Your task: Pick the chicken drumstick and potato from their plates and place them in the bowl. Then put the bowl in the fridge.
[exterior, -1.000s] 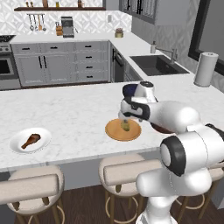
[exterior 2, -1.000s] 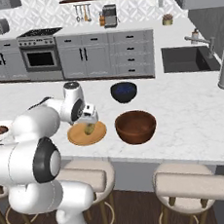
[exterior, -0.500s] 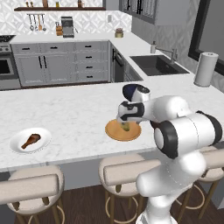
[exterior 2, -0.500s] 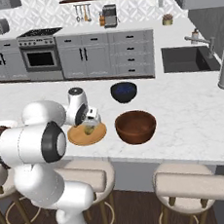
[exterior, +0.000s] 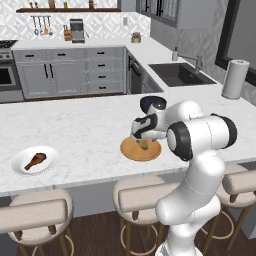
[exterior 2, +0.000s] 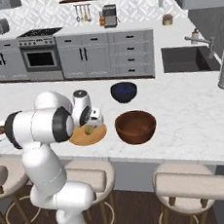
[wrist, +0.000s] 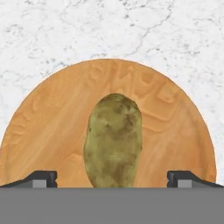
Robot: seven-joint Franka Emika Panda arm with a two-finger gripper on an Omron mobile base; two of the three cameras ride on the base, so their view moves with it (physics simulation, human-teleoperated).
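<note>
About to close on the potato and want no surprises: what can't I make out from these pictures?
- The claw in the hand view: its fingers are cut off by the bottom edge, so contact with the potato cannot be judged.
- The potato's near end, hand view: cut by the same edge.
- The potato in the left base view: its top part is hidden by the gripper.
- The tan plate, right base view: its left part is hidden by the arm.

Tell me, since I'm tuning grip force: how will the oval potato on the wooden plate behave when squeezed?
The yellowish-green oval potato looks solid, so probably stiff. Its rounded sides may let it roll or slip on the flat tan wooden plate.
</note>
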